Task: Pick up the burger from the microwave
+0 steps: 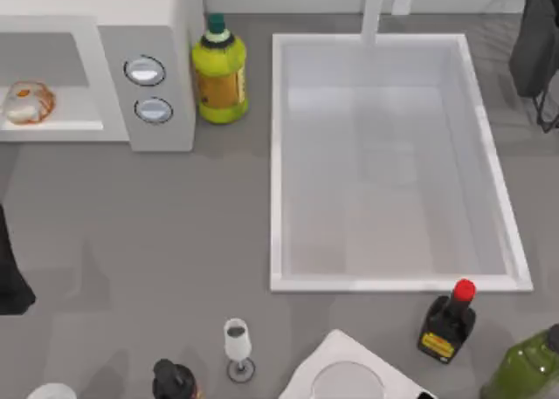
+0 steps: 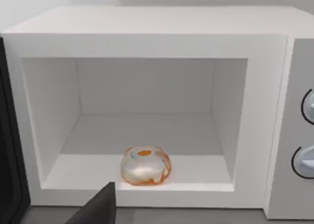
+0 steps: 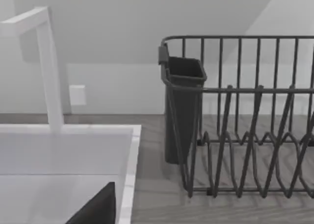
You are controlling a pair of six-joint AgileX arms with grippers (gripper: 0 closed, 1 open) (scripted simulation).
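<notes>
**Burger on microwave floor, both arms back**

At the top-left of the table, the microwave (image 1: 131, 76) stands w/ its cavity showing and two round silver knobs (image 1: 145, 70) on its side panel. Burger (image 1: 28, 102) lies on the cavity floor near the front lip, nothing touching it; in the left wrist view the burger (image 2: 145, 165) sits roughly mid-width of the opening, just inside the edge, w/ the microwave (image 2: 147, 42) straight ahead.

Left arm is at the table's left edge, low down, just in front of the microwave. A dark tip of the left hand (image 2: 98, 209) pokes into the left wrist view below the cavity; can't tell whether it's released or clenched. It grasps nothing.

Right arm is out of the top view, off its right edge, facing the dish rack (image 3: 245, 116). Right hand (image 3: 98, 207) shows as a dark tip over the sink (image 1: 393, 163) rim; state can't be told either.

Yellow-green bottle (image 1: 218, 72) stands just beside the microwave, between it and the sink.
</notes>
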